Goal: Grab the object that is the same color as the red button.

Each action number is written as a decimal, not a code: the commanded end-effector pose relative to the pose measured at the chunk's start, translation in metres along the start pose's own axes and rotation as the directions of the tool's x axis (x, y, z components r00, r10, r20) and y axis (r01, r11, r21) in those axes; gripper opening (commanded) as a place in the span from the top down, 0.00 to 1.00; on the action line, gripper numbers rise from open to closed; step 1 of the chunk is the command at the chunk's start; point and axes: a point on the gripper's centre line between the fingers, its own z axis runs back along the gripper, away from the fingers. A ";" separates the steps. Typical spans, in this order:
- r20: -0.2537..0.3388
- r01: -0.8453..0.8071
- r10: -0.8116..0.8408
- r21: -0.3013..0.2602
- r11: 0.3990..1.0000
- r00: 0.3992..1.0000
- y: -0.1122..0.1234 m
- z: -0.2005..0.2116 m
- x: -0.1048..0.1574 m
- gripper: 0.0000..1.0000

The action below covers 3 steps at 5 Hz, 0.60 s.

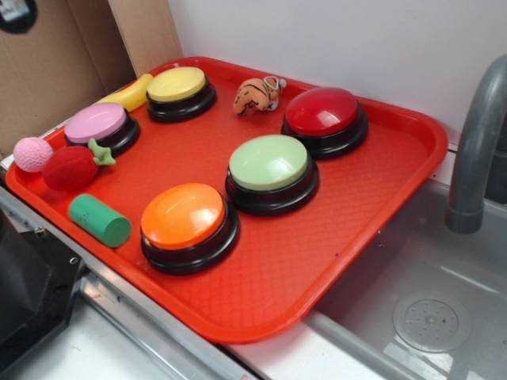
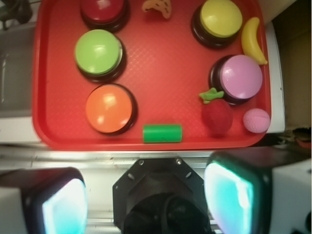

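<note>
Red plastic tray, textured floor, set beside a steel sink with a grey faucet at its edge. Contents: five dome buttons on black bases. Red button, dark and glossy, at the tray's far right in the exterior view; green button near the middle; orange button toward the near edge; yellow button at the far side; pink button at the left. Small items: red strawberry toy, fuzzy, with green leafy stem, lying in the left corner just beside the pink button, its stem pointing toward that button's base; pink textured ball just beside the strawberry, at the tray rim; green cylinder on its side, between the strawberry and the orange button; yellow banana toy along the far-left rim, between pink and yellow buttons; orange striped plush toy between the yellow and red buttons. End effector: seen in the wrist view only, jaws spread wide, nothing held, positioned off the tray's near edge, well apart from the strawberry toy
</note>
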 end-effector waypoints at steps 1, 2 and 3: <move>0.032 -0.130 0.128 0.070 0.989 0.991 0.034 -0.043 0.008 0.00; 0.020 -0.181 0.180 0.083 0.980 0.984 0.057 -0.076 0.010 0.00; 0.054 -0.243 0.238 0.108 0.964 0.970 0.072 -0.105 0.014 0.00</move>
